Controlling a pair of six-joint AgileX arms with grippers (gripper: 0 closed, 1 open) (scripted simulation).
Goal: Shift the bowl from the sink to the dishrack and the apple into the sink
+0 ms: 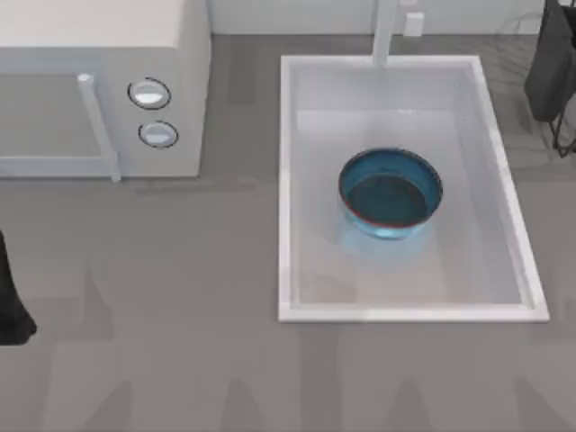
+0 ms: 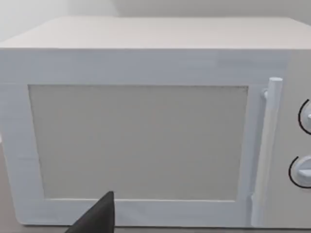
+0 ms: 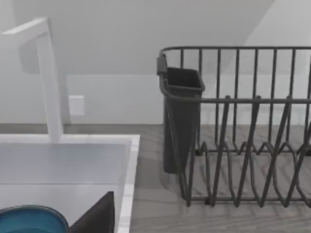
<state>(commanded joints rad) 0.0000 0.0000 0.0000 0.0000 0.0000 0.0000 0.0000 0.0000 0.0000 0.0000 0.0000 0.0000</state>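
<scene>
While the blue bowl (image 1: 391,193) sits upright in the middle of the white sink (image 1: 290,189), nothing has yet been moved toward the dishrack (image 3: 243,145). Seen from above, the sink lies at the right half of the grey counter (image 1: 180,297), its faucet post (image 1: 385,31) rising from the far rim. One bowl, one sink, one faucet post. A white microwave (image 1: 99,85) with two round knobs stands at the far left of the counter.

From the right wrist camera, the wire dishrack stands just beside the sink, on the counter, with one dark cutlery holder (image 3: 181,116) hung at its near corner. A slice of the bowl's rim shows low in that view, inside the sink.

I cannot find the apple, so its place is unknown.

Left arm (image 1: 11,297) — a dark shape at the left edge of the counter, facing the microwave door. Right arm (image 1: 551,63) — out of the top view, only a dark fingertip showing low in its own wrist view. For both pincers, whether they are apart or together cannot be told.

By my judgement the bowl is rigid, glossy and likely slippery, light enough for one arm. Its thin dark-red rim looks like the best hold: one finger inside the wall, one outside, clamped firmly so the smooth glaze does not slide.
</scene>
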